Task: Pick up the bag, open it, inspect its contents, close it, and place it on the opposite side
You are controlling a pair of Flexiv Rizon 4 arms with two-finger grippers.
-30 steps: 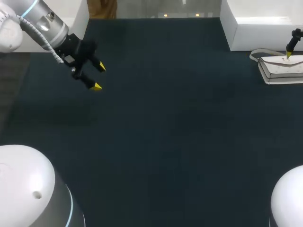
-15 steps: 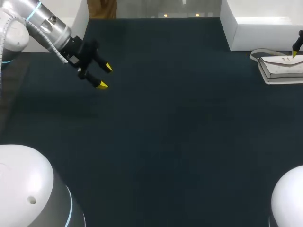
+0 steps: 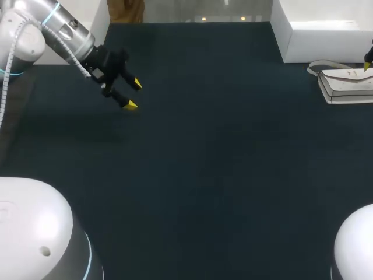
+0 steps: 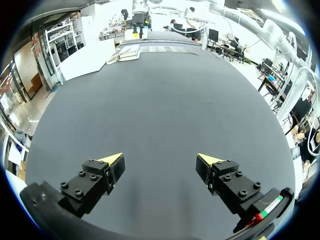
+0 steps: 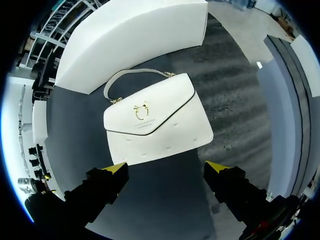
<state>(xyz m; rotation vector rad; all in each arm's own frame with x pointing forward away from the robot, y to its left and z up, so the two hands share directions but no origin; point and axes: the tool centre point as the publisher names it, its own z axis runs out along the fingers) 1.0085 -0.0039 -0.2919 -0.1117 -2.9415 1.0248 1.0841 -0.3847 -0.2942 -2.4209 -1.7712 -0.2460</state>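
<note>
Smooth leather-look bag (image 5: 157,122), shiny gold metal clasp (image 5: 140,110), on matt dark table (image 3: 221,175)

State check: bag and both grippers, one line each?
bag: flap closed, lying flat on the table, not gripped
left gripper: open, empty, over the table far from the bag
right gripper: open, empty, bag just ahead of its fingers, no contact

Even overhead light — fisheye-warped edges
</note>
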